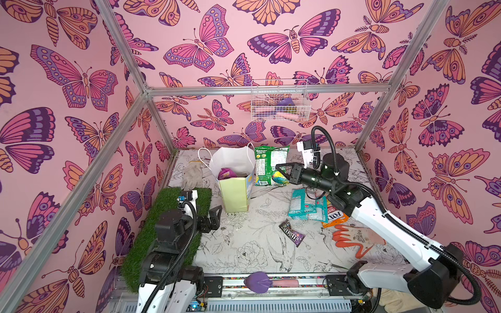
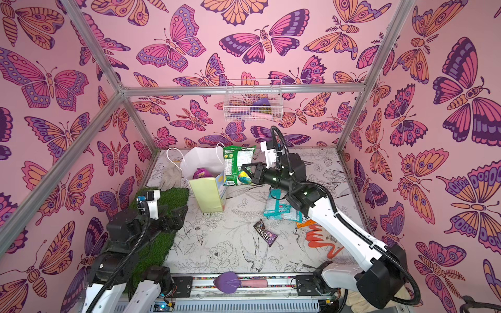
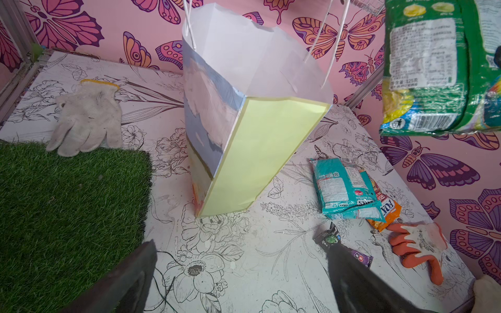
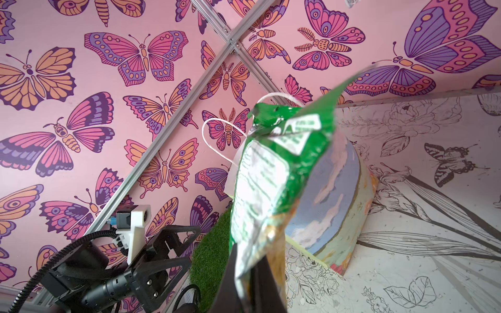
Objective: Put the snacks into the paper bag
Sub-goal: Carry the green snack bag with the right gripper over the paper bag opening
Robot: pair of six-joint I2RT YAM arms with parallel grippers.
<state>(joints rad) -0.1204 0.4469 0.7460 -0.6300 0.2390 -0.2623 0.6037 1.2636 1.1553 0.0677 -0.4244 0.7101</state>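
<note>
The paper bag (image 1: 235, 193) (image 2: 208, 195) (image 3: 267, 151) (image 4: 337, 206) stands upright and open at the back left, with a purple pouch (image 1: 225, 173) (image 2: 201, 173) inside. My right gripper (image 1: 279, 168) (image 4: 249, 273) is shut on the right edge of a green packet (image 1: 267, 165) (image 2: 235, 165) (image 3: 427, 67) (image 4: 264, 176), held in the air just right of the bag's mouth. On the table lie teal packets (image 1: 306, 208) (image 3: 344, 187), an orange Fox's bag (image 1: 335, 217) (image 3: 386, 207) and a dark M&M's packet (image 1: 292, 233) (image 3: 331, 238). My left gripper (image 1: 215, 214) (image 3: 242, 244) hovers open and empty near the bag's base.
A grey-white glove (image 1: 192, 176) (image 3: 86, 124) lies left of the bag beside a grass mat (image 1: 168, 233). An orange-and-grey glove (image 1: 355, 239) (image 3: 417, 246) lies front right. A white wire basket (image 1: 280, 104) hangs on the back wall.
</note>
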